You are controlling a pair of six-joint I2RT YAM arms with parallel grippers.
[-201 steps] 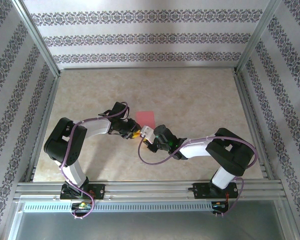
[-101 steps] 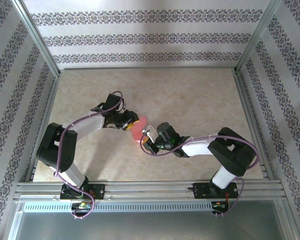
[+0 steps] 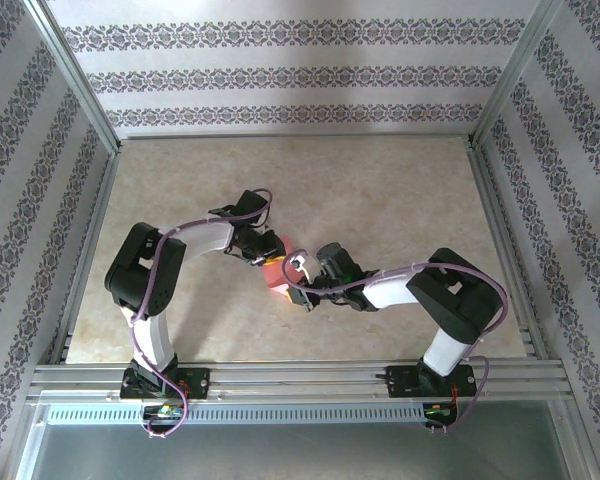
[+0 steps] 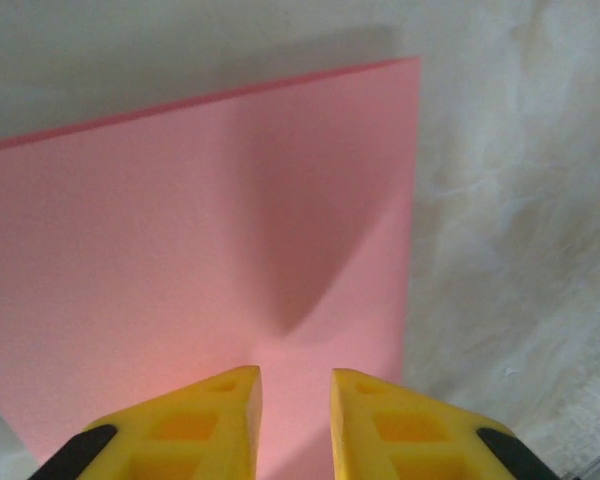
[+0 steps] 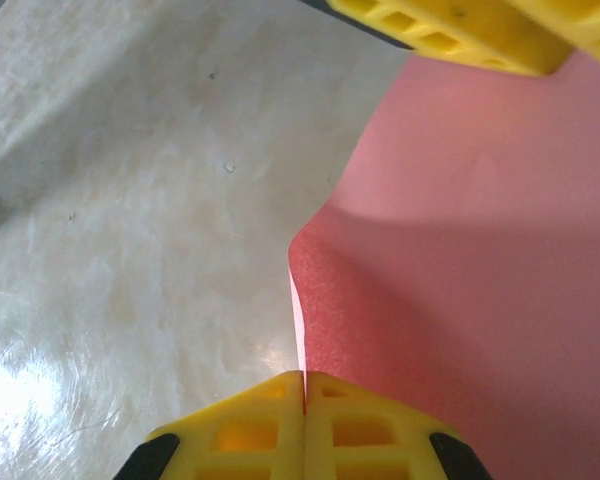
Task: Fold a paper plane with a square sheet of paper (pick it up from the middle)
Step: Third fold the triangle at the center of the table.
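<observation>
The right gripper (image 5: 303, 415) is shut tight, with its two yellow fingers (image 5: 240, 430) pressed together. A small bit of the edge of the square sheet of paper (image 5: 480, 260) seems to be caught between them; the paper rises in a little hump right at the tips. The left gripper (image 4: 295, 400) has only a narrow gap between its fingers, and nothing is in the gap; it hangs low over the pink paper near one edge; I cannot tell if its tips touch the sheet.

Here is what could go wrong, I think. The paper is thin, and the right gripper has just a tiny bit of the edge; a quick pull could tear it or let it slip out. If the left gripper pushes down while the right one pulls, the sheet could rip or crumple between them. If the hump gets squashed flat, it could leave a crooked crease, and the fold would not be straight. The two grippers are also very near each other and could bump.

The sheet lies on the table (image 3: 400, 190), in the middle, between the two grippers; the left gripper is at its far left side and the right gripper at its right side. Most of it lies flat; it does not look like a plane yet. From the right gripper, the paper spreads ahead and to the left.
</observation>
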